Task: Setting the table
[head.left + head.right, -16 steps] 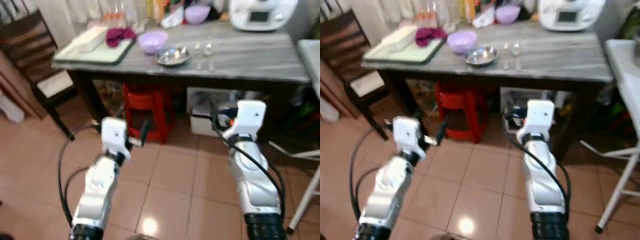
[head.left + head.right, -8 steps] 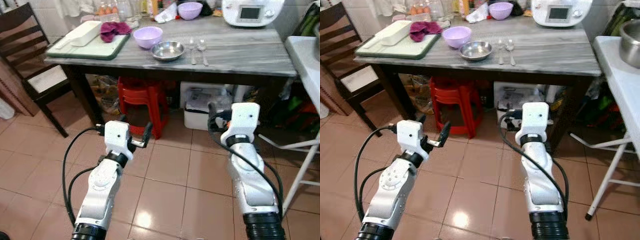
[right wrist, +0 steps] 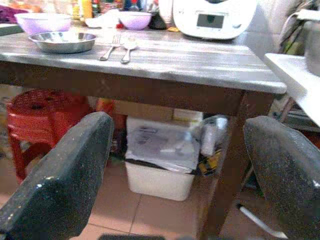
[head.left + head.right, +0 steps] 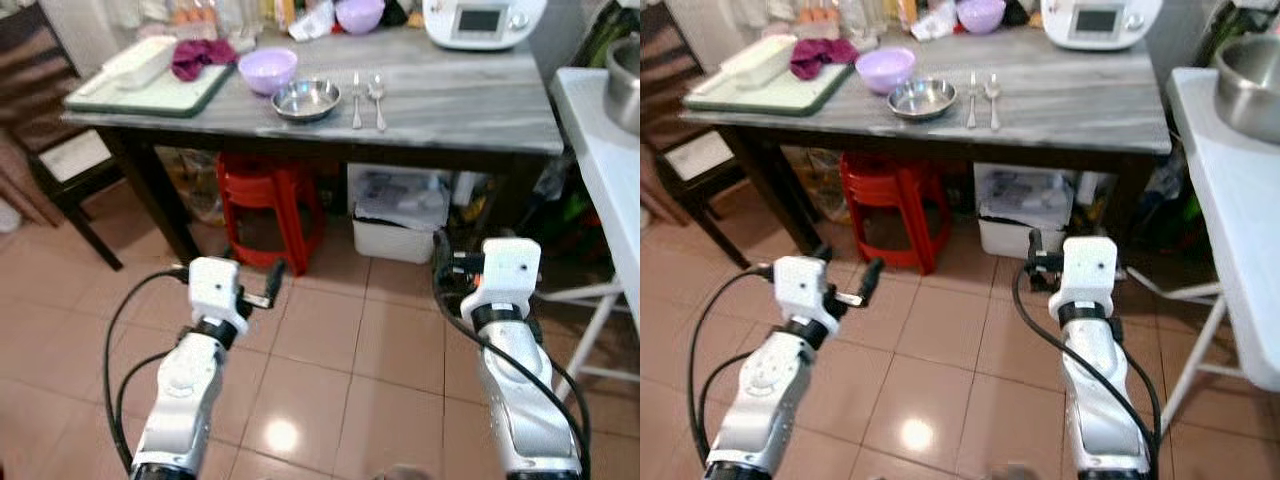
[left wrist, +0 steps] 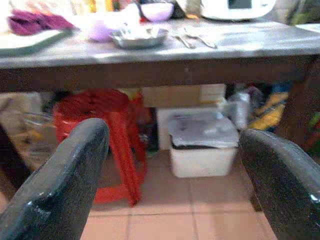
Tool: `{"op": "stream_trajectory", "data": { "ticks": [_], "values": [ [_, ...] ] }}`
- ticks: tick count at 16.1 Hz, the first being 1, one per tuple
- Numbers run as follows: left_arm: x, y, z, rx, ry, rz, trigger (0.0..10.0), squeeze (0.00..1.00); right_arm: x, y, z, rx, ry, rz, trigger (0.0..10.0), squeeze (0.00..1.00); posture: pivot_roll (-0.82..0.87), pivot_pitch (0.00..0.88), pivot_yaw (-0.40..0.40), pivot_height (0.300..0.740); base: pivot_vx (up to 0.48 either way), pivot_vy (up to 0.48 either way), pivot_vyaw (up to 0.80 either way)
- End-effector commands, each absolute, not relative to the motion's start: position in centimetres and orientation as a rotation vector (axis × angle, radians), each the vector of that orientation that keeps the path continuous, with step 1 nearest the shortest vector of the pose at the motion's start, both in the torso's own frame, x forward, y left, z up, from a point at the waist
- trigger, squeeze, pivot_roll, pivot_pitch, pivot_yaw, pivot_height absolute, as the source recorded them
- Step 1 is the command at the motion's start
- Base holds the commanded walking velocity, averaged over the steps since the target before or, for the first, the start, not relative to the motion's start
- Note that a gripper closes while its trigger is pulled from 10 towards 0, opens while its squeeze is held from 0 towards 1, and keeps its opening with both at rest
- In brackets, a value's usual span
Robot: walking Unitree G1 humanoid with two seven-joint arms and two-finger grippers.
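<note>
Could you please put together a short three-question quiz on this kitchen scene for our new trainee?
1. True or false: the fork and spoon lie to the right of the steel bowl on the table.
2. What stands under the table? A) a red stool B) a blue bucket C) a broom
3. Fill in: both the left hand and the right hand are ___ and hold nothing.

Key: 1 true; 2 A; 3 open.

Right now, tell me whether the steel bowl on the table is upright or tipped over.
Upright. The steel bowl sits flat on the grey table, its open mouth facing up, beside the fork and spoon.
</note>
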State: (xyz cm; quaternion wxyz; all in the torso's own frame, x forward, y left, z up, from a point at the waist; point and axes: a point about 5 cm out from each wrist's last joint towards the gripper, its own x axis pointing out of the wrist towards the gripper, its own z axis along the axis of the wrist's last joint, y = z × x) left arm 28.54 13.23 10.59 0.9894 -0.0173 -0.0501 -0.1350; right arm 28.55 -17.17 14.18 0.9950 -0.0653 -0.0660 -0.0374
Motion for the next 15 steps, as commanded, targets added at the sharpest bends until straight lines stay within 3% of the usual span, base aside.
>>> {"op": "stream_trajectory", "data": {
  "ticks": [1, 5, 15],
  "values": [
    [28.4, 12.6, 10.5, -0.041, -0.096, -0.300, 10.0, 0.00, 28.2, -17.6, 14.1, -0.126, -0.128, -0.088, 10.0, 0.00, -0.14, 0.124, 0.085, 0.740, 0.000, -0.337, -0.63],
    [28.5, 12.4, 10.7, -0.044, -0.105, -0.309, 10.0, 0.00, 28.0, -17.3, 14.6, -0.124, -0.147, -0.077, 10.0, 0.00, -0.15, 0.123, 0.085, 0.740, 0.000, -0.334, -0.59],
    [28.9, 12.2, 11.4, -0.043, -0.126, -0.313, 10.0, 0.00, 28.3, -16.8, 15.4, -0.124, -0.183, -0.063, 10.0, 0.00, -0.14, 0.122, 0.085, 0.740, 0.000, -0.331, 0.00]
  ]
}}
